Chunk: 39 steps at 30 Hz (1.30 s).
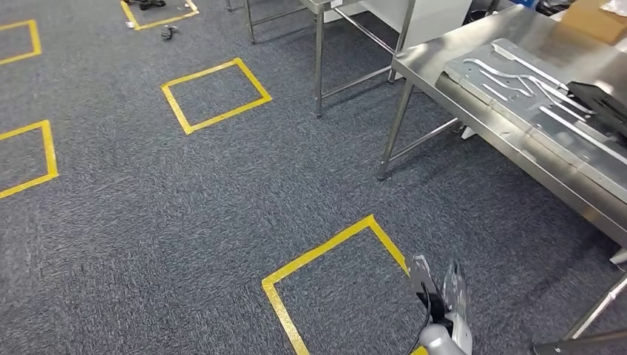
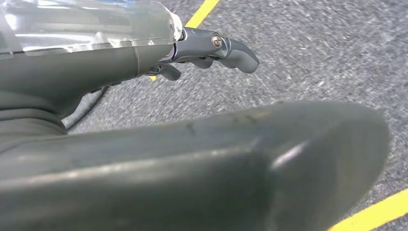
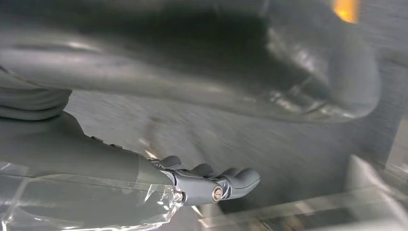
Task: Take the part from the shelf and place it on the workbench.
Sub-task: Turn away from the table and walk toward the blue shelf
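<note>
The steel workbench (image 1: 436,55) stands at the right of the head view. Silver sheet-metal parts (image 1: 517,89) lie flat along its top, with a black object (image 1: 602,103) at their far end. My right hand (image 1: 442,292) hangs low near the bench, above the carpet beside a yellow taped square; its fingers (image 3: 231,179) are stretched out and it holds nothing. My left hand (image 2: 192,45) also hangs over the carpet, its fingers (image 2: 231,48) extended and apart from the thick thumb (image 2: 240,163), with nothing in it.
Grey carpet carries yellow taped squares (image 1: 216,95), one close by (image 1: 333,248). A second steel table's legs (image 1: 319,59) stand at the back. A cardboard box (image 1: 591,18) sits on the bench's far end. A bench leg (image 1: 392,133) stands ahead.
</note>
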Each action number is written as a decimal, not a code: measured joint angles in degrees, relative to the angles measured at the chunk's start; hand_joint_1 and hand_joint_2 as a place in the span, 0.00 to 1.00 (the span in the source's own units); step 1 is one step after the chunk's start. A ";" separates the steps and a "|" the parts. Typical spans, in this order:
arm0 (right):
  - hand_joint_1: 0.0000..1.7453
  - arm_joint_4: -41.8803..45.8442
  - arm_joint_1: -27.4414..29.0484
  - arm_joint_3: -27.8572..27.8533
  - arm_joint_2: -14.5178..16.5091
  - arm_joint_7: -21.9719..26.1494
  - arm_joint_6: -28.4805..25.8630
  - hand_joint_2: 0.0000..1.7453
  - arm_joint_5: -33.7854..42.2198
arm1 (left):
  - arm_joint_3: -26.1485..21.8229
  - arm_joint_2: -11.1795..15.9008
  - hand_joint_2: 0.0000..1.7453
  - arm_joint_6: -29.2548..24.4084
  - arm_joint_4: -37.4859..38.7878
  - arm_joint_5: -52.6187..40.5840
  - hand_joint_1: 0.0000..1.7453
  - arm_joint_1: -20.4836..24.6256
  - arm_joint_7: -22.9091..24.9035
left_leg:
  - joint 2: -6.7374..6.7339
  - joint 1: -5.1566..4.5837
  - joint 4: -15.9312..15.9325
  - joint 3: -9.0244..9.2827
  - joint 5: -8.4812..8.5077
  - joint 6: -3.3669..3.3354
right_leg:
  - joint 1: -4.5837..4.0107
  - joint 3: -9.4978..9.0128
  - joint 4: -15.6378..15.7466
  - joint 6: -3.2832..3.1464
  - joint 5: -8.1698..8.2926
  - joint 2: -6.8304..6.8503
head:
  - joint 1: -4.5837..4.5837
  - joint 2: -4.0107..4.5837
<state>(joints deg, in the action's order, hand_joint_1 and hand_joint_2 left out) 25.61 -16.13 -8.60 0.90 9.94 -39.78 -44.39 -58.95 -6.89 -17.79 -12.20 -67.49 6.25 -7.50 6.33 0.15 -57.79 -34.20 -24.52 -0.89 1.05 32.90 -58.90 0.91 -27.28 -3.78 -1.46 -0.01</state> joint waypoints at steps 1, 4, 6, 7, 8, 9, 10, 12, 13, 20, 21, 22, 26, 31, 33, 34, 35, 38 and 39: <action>0.00 -1.64 0.28 -1.02 -0.16 -2.00 0.19 0.00 -0.32 | -0.02 0.03 0.00 -0.10 0.00 0.05 0.00 -0.07 0.02 | 0.56 0.01 -0.03 -0.16 0.05 0.34 | -0.06 -0.17 0.44 -0.18 -0.17 -0.15 | -0.01 0.00; 0.00 -5.36 1.49 -3.37 -0.47 -7.06 1.06 0.00 -0.90 | -0.19 0.32 0.00 -0.48 0.01 0.36 0.00 -0.77 -0.02 | 0.07 -0.01 -0.72 -0.76 -0.44 1.27 | 0.04 -0.41 0.78 -1.23 0.10 1.89 | -0.10 0.01; 0.00 -7.00 2.39 -4.40 -0.74 -8.35 1.37 0.00 -1.05 | -0.27 0.51 0.00 -0.62 0.02 0.50 0.00 -1.00 -0.08 | -3.34 -0.06 -5.49 -2.84 -3.42 1.69 | 0.07 -0.56 1.10 -1.96 0.22 3.36 | -0.30 0.01; 0.00 -7.66 2.84 -4.78 -0.92 -8.73 1.43 0.00 -1.05 | -0.27 0.52 0.00 -0.63 0.02 0.51 0.00 -0.98 -0.11 | -4.79 -0.03 -9.34 -4.57 -5.53 1.88 | -0.06 -0.56 1.13 -2.19 0.16 4.10 | -0.41 0.01; 0.00 -8.27 3.25 -5.14 -1.07 -9.24 1.54 0.00 -1.04 | -0.28 0.52 0.00 -0.64 0.02 0.52 0.00 -0.94 -0.16 | -5.46 0.10 -13.23 -6.28 -7.33 2.04 | -0.18 -0.54 1.11 -2.30 0.11 4.92 | -0.44 0.01; 0.00 -8.84 3.59 -5.48 -1.16 -9.99 1.72 0.00 -1.00 | -0.28 0.53 0.00 -0.64 0.02 0.51 0.00 -0.96 -0.20 | -5.75 0.18 -15.91 -7.35 -8.31 2.15 | -0.27 -0.53 1.10 -2.34 0.06 5.74 | -0.44 0.01; 0.00 -9.34 3.89 -5.86 -1.25 -10.87 1.93 0.00 -0.88 | -0.28 0.54 0.00 -0.65 0.02 0.46 0.00 -1.02 -0.24 | -5.91 0.22 -16.58 -7.42 -8.24 2.19 | -0.33 -0.53 1.09 -2.33 0.02 6.52 | -0.45 0.01; 0.00 -10.13 4.65 -6.74 -1.28 -12.60 2.54 0.00 -0.33 | -0.28 0.58 0.00 -0.67 0.02 0.23 0.00 -1.11 -0.25 | -6.76 0.14 -11.29 -4.06 -5.52 1.85 | -0.45 -0.69 1.08 -2.21 -0.11 8.06 | -0.45 0.00; 0.00 -10.46 5.12 -7.22 -1.28 -13.18 2.83 0.00 0.00 | -0.28 0.62 0.00 -0.67 0.02 0.09 0.00 -1.06 -0.25 | -8.18 -0.09 -6.91 -1.48 -4.06 1.45 | -0.55 -0.83 1.06 -2.08 -0.22 8.79 | -0.45 0.00; 0.00 -11.90 6.81 -9.57 -1.43 -14.21 3.66 0.00 0.80 | -0.28 0.86 0.00 -0.73 0.01 -0.13 0.00 -1.19 -0.14 | -8.26 -0.44 1.32 2.56 -1.53 -0.65 | -0.69 -0.93 -0.75 -0.29 -2.16 9.56 | -0.32 0.00; 0.00 -12.00 6.96 -9.77 -1.46 -14.24 3.66 0.00 0.78 | -0.28 0.89 0.00 -0.74 0.01 -0.12 0.00 -1.08 -0.11 | -7.59 -0.25 1.57 2.70 -1.25 -0.93 | -0.53 0.07 -3.24 -0.07 -3.82 7.63 | -0.27 0.00; 0.00 -12.15 7.15 -10.00 -1.53 -14.30 3.67 0.00 0.77 | -0.28 0.91 0.00 -0.74 0.00 -0.12 0.00 -0.94 -0.10 | -6.84 -0.26 1.59 2.61 -1.12 -1.09 | -0.40 1.57 -6.77 0.07 -5.79 5.69 | -0.21 0.01; 0.00 -12.70 7.81 -10.57 -1.69 -14.84 4.04 0.00 0.82 | -0.28 0.91 0.00 -0.73 0.00 -0.13 0.00 -0.96 -0.07 | -3.39 -0.23 1.10 2.31 -1.04 -1.09 | -0.16 5.04 -13.83 0.40 -7.09 3.85 | -0.17 0.01; 0.00 -13.16 7.94 -11.04 -1.69 -16.25 8.95 0.00 0.81 | -0.25 0.91 0.00 -0.73 0.01 -0.77 0.00 -0.77 0.52 | 0.36 -0.05 -0.15 1.45 -1.28 0.26 | 0.40 -1.11 -0.14 0.02 -1.10 -0.80 | -0.20 0.01; 0.00 -13.32 7.97 -11.20 -1.50 -17.16 11.05 0.00 0.81 | -0.20 0.92 0.00 -0.73 0.00 -1.17 0.00 -0.83 1.01 | 1.62 0.04 -0.09 0.97 -1.01 1.03 | 0.29 -1.06 0.06 -0.65 -0.99 0.32 | -0.23 0.01; 0.00 -13.38 7.98 -11.28 -1.33 -17.53 11.87 0.00 0.82 | -0.19 0.95 0.00 -0.73 0.01 -1.27 0.00 -0.96 1.18 | 1.18 0.03 -0.37 0.71 -1.19 1.32 | 0.30 -1.15 0.25 -1.06 -0.86 1.02 | -0.24 0.01; 0.00 -13.42 8.03 -11.37 -1.16 -17.84 12.53 0.00 0.84 | -0.18 0.97 0.00 -0.73 0.01 -1.32 0.00 -1.04 1.30 | -0.10 -0.02 -1.49 0.12 -1.93 1.61 | 0.32 -1.22 0.44 -1.53 -0.75 1.78 | -0.31 0.01; 0.00 -13.61 8.60 -11.60 -0.86 -18.47 13.90 0.00 0.96 | -0.15 0.99 0.75 -0.73 0.01 -1.33 0.00 -0.79 1.42 | -5.08 0.05 -10.84 -4.25 -6.99 2.23 | -0.04 -1.31 0.63 -2.41 -0.74 4.35 | -0.47 0.01; 0.00 -13.71 8.87 -11.68 -0.83 -18.67 14.15 0.00 0.99 | -0.13 0.98 1.00 -0.72 0.01 -1.34 0.00 -0.70 1.46 | -5.58 0.18 -14.02 -5.70 -8.24 2.38 | -0.18 -1.31 0.61 -2.50 -0.80 5.29 | -0.46 0.01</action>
<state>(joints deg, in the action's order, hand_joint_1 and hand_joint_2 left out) 11.90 -7.27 -20.27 0.07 -8.73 -25.63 -43.40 -59.08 -5.91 -18.51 -12.19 -68.83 5.54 -6.03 0.75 0.33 -71.81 -39.90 -32.76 1.49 0.86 31.59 -58.29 -1.59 -28.08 1.51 -1.93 0.00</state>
